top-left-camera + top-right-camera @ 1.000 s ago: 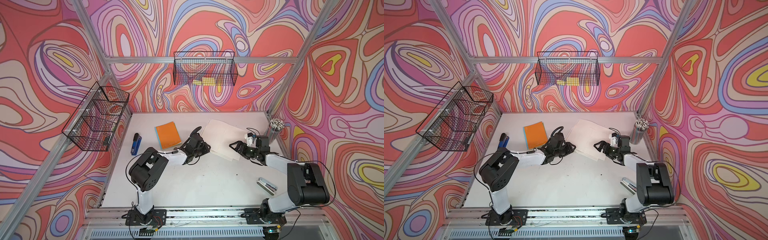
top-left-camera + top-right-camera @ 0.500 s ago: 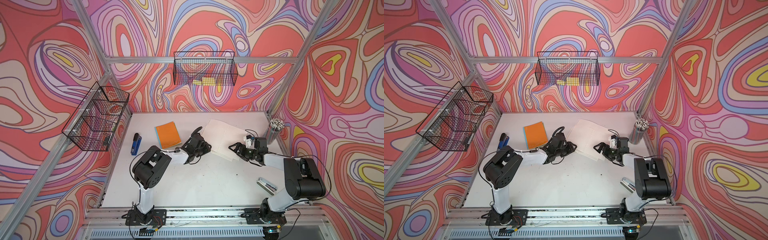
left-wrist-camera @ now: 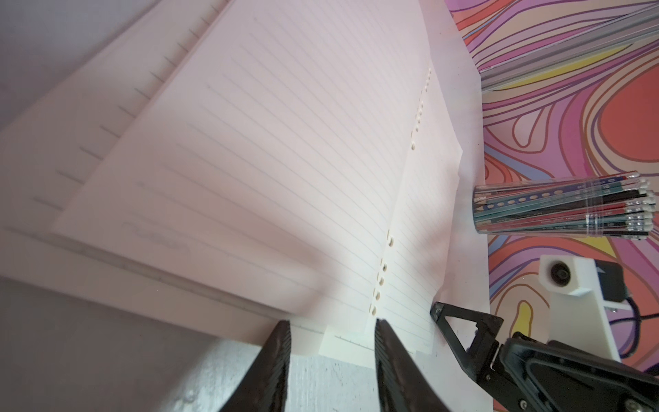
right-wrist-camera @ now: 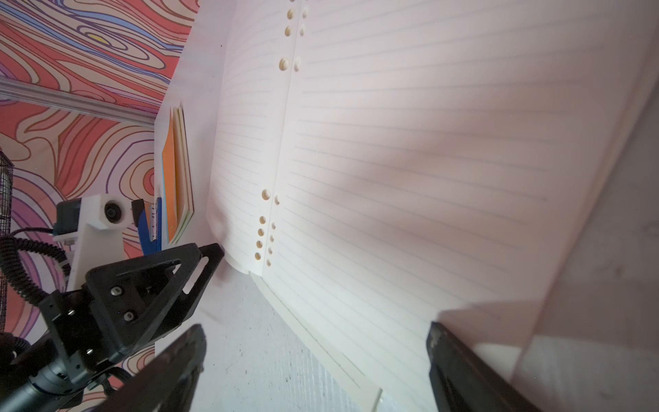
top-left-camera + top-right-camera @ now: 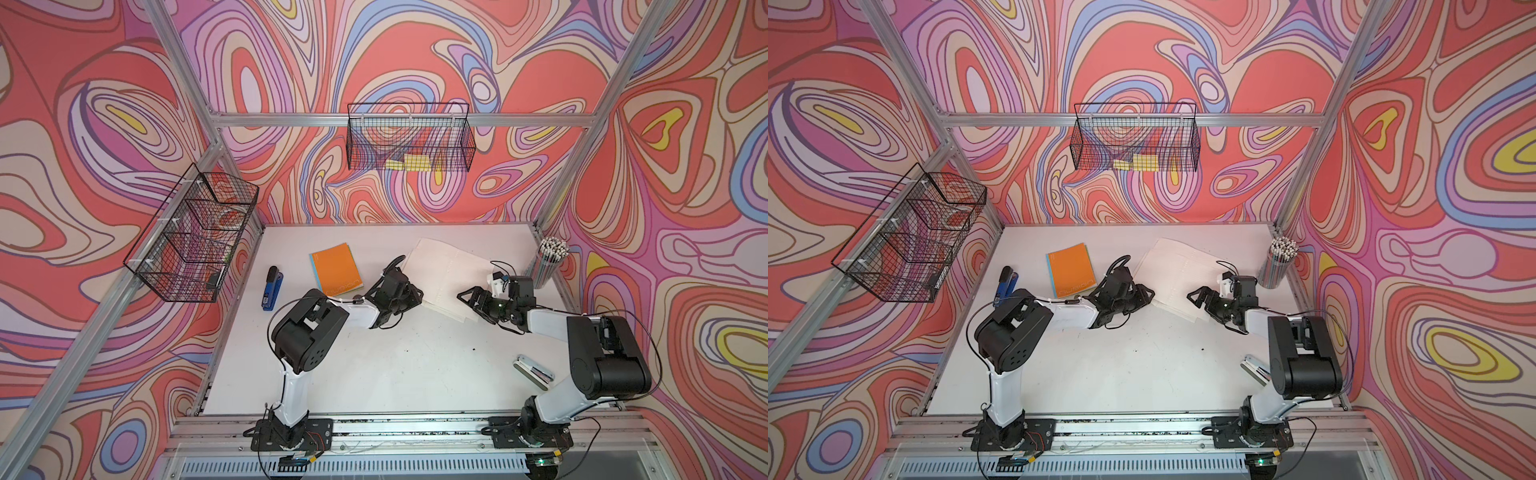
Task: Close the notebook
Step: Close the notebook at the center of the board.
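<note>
At the back half of the worktop [image 5: 395, 365] the notebook [image 5: 449, 274] lies open, lined pages up, turned at a slant, and both arms are down at its near edge. In both top views the left arm rises from the front rail, folds hard at the elbow and lays its white forearm low and nearly level toward the book's near-left corner. The left end effector [image 5: 415, 293] sits right at that corner. From its own wrist camera the left end effector [image 3: 331, 328] shows 2 dark fingers [image 3: 280, 356] parted with a plain gap, the page edge just ahead between them, nothing clamped.

Over to the right arm: same shape mirrored, elbow high near the side wall, forearm stretched low toward the book's near-right corner. The right end effector [image 5: 467, 297] points back at the left one, the book's near edge between the 2. Its wrist camera has the right end effector [image 4: 317, 328] spread wide, holding nothing, 1 finger [image 4: 463, 364] over the page margin; whether it touches the paper I cannot tell. That view also shows the left fingertip at a curled page edge by the punched holes.

An orange booklet [image 5: 336, 270] lies shut just behind the left forearm, a blue stapler [image 5: 272, 287] beside it, a pencil cup [image 5: 548, 262] in the far right corner.
</note>
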Tool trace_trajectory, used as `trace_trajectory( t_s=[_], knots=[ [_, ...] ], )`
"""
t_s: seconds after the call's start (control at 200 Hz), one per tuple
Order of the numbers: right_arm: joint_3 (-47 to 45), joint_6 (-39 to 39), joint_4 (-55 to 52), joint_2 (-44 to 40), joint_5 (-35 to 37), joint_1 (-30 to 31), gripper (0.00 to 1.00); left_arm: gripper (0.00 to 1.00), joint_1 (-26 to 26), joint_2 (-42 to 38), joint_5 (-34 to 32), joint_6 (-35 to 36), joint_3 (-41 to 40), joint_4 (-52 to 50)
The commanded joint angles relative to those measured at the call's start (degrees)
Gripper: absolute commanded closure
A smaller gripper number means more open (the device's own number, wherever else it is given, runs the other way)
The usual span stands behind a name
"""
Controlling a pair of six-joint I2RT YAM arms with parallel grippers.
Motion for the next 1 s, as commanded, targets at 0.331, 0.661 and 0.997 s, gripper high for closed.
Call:
trace_trajectory(
  t_s=[0.331,0.661,0.997],
  knots=[
    [-0.92,-0.71,-1.85,0.29,-0.41,-0.25,0.02,0.59,-0.46,3.86,-2.46,-5.15,-1.98,9.03],
    [-1.00,-0.75,-1.66,0.63,-0.95,-0.19,0.02,0.59,-1.18,5.25,-5.30,-9.79,-5.09,13.25],
    [-1.27,-0.77,-1.62,0.34,-1.11,-0.17,0.02,0.60,-1.62,8.49,-8.04,-15.47,-4.60,18.65]
  ],
)
